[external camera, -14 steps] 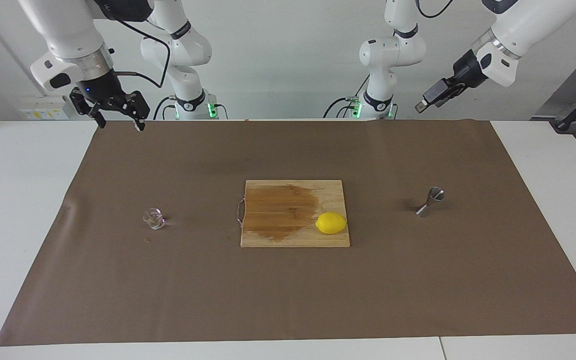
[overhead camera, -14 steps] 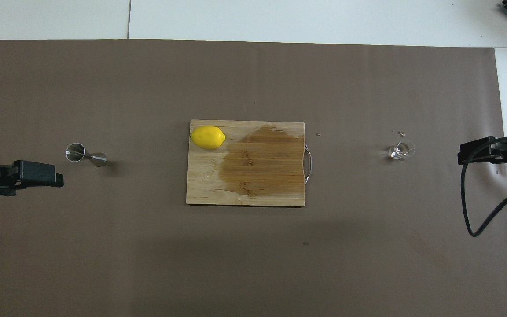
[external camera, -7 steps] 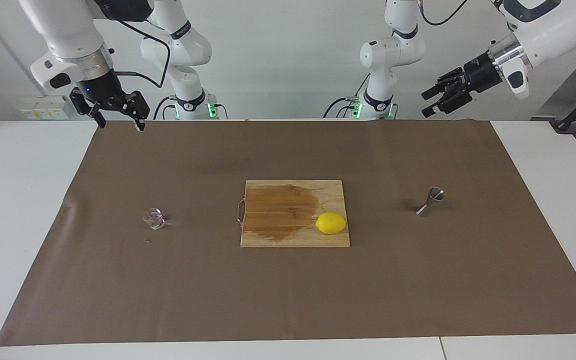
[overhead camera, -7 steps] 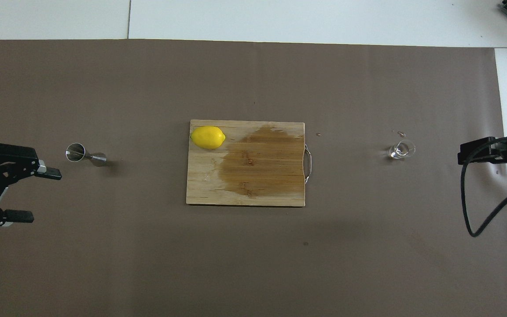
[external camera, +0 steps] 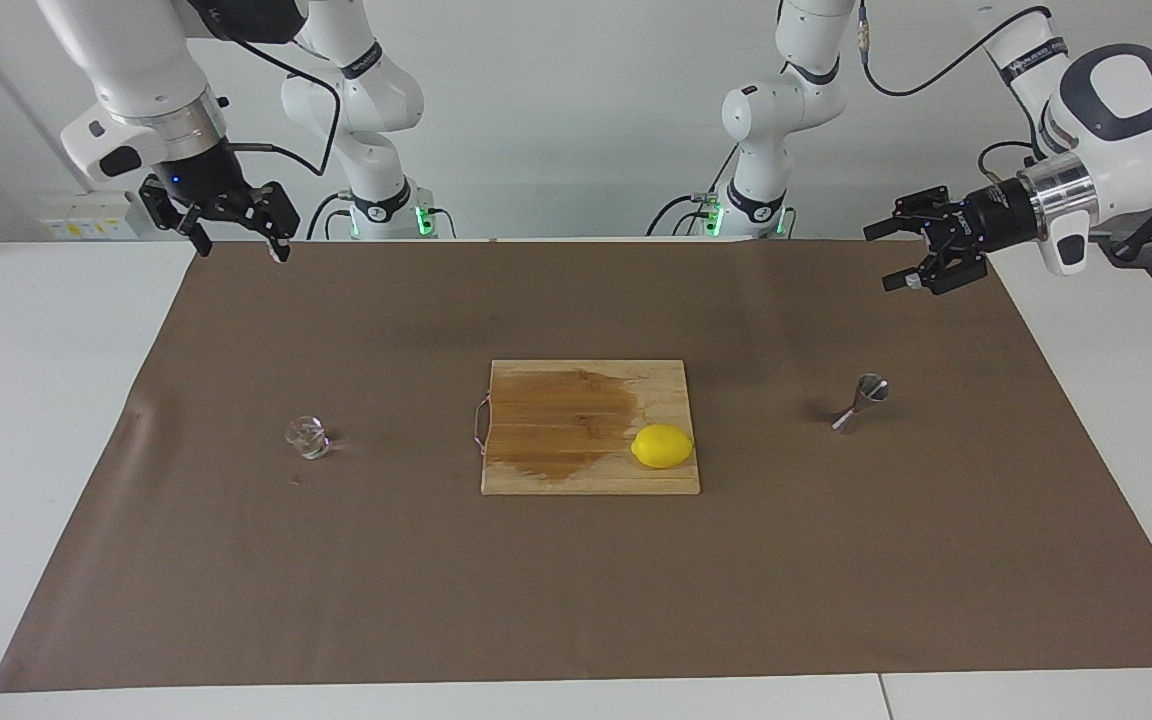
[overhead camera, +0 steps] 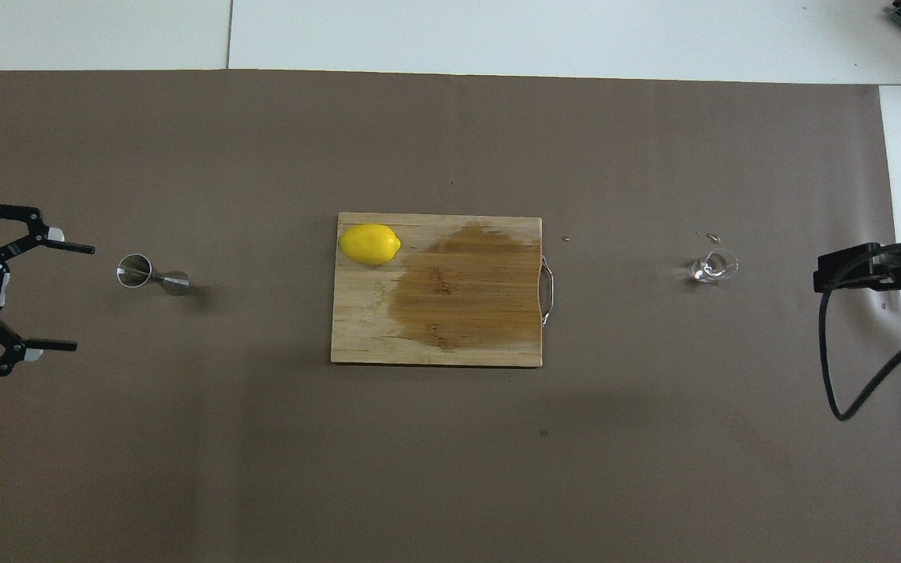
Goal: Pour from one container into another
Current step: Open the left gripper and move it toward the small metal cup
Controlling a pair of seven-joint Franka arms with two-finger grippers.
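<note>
Both grippers stood spread and empty: the left gripper (external camera: 894, 256), upper right, should descend squarely around the jigger (external camera: 862, 403), steadying it before the right gripper (external camera: 236, 232) fetched the glass cup (external camera: 308, 437).

A big paper sheet (external camera: 576, 600) lies on the table (external camera: 26, 400). A cutting board (external camera: 556, 470) sits in the middle of the sheet. A lemon (external camera: 662, 446) rests on the board, at the corner far from the robots and toward the left arm's end. A glass cup (external camera: 308, 437) stands on the sheet toward the right arm's end, well apart from the board. A jigger (external camera: 861, 403) stands on the sheet toward the left arm's end, also well apart from the board. The board lies between the cup and the jigger. The left gripper (external camera: 898, 255) hangs in the air over the sheet's edge at the left arm's end. The right gripper (external camera: 236, 245) hangs over the sheet's edge at the right arm's end.
</note>
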